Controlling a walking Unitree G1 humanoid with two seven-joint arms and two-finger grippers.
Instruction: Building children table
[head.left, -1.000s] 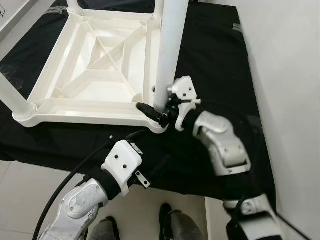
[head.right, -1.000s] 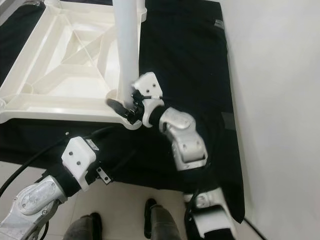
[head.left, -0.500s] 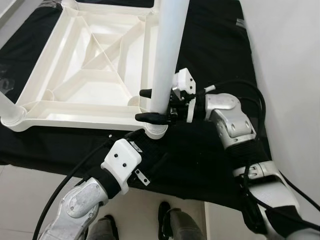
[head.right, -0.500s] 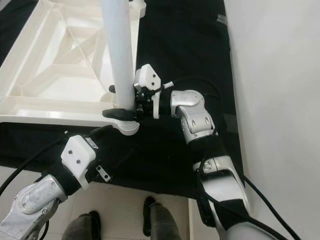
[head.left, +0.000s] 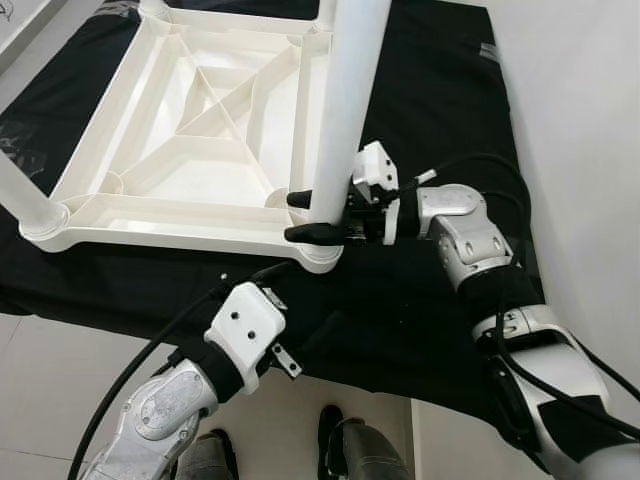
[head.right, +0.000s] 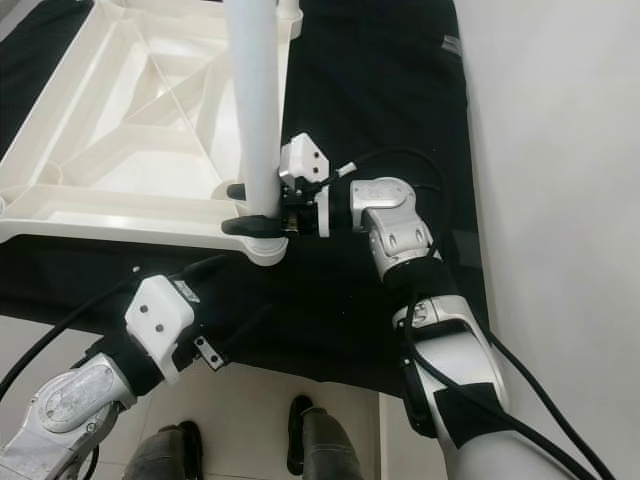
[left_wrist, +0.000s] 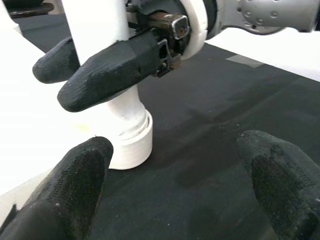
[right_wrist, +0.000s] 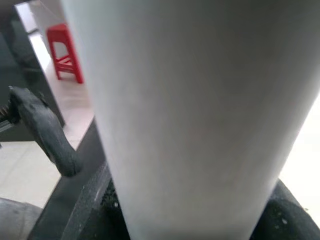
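Observation:
A white plastic children's table (head.left: 150, 225) lies upside down on a black cloth (head.left: 430, 110). A white leg (head.left: 345, 110) stands upright in the socket (head.left: 322, 256) at its near right corner. Just above that socket my right gripper (head.left: 310, 215) is shut on the leg, one black finger (left_wrist: 102, 75) on each side of it. The right wrist view shows the leg (right_wrist: 190, 115) very close. My left gripper (left_wrist: 180, 200) hovers open over the cloth in front of that corner, a little short of the socket (left_wrist: 131, 145), holding nothing.
A second leg (head.left: 25, 195) stands at the table's near left corner. A white wall (head.left: 585, 120) runs along the right side of the cloth. Pale floor tiles (head.left: 60, 370) lie in front. A red stool (right_wrist: 65, 52) stands farther off.
My right wrist has turned about the leg and its elbow has swung out to the right; the fingers now lie level on either side of the leg. The left arm has hardly moved.

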